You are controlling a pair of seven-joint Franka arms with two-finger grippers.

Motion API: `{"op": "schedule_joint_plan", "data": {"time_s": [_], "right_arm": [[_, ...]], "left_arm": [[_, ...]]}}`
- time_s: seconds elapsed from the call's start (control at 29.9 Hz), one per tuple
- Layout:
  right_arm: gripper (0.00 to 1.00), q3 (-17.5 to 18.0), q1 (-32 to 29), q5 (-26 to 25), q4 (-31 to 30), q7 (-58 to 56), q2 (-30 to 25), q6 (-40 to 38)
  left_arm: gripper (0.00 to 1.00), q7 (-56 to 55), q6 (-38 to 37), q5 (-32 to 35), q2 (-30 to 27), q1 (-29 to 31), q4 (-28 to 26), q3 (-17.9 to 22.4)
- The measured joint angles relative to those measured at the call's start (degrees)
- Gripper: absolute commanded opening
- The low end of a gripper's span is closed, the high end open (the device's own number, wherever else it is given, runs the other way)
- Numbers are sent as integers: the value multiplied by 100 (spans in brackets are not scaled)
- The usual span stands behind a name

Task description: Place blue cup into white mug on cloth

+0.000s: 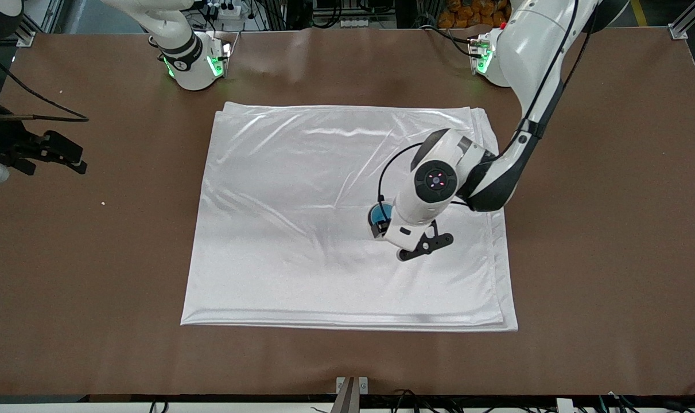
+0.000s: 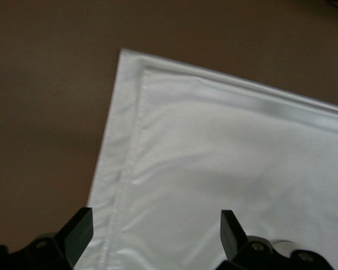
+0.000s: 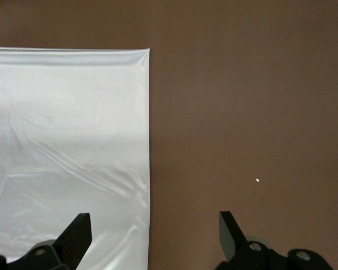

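The cloth (image 1: 301,252) lies flat in the middle of the brown table. Only a bright blue part of the blue cup (image 1: 375,213) shows, on the cloth and close against the left arm's wrist. The white mug is hidden. My left gripper (image 1: 425,245) hangs low over the cloth just beside the cup, open and empty. In the left wrist view the gripper (image 2: 156,225) has only a corner of the cloth (image 2: 214,157) under it. My right gripper (image 1: 74,159) waits open over bare table at the right arm's end. In the right wrist view the gripper (image 3: 155,228) is over the cloth's edge (image 3: 67,124).
A black cable (image 1: 37,103) runs over the table at the right arm's end. A small white crumb (image 1: 103,202) lies on the bare table near the right gripper. A metal bracket (image 1: 352,385) sits at the table's near edge.
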Motion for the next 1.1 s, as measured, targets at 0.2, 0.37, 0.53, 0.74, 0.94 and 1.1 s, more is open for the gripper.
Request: {"op": "schedule_joint_plan", "data": {"time_s": [0.2, 0.37, 0.53, 0.74, 0.94, 1.1], "right_arm": [[100, -14, 8, 0, -19, 0, 0, 18], [100, -21, 10, 0, -44, 0, 2, 29], [100, -22, 18, 0, -98, 0, 2, 39], [100, -22, 65, 0, -167, 0, 2, 39], [100, -23, 86, 0, -276, 0, 4, 50], [100, -29, 86, -4, -313, 0, 7, 61]], "left_arm": [[100, 1323, -309, 0, -270, 679, 4, -7], [100, 1915, -782, 0, -540, 879, 6, -16], [100, 2402, -1047, 0, -750, 1031, 8, -17], [100, 2838, -1354, 0, -1148, 1311, 16, -10], [100, 2981, -2102, -1, -1743, 1348, 9, 15], [100, 2981, -2678, -62, -2276, 1301, -45, 12]]}}
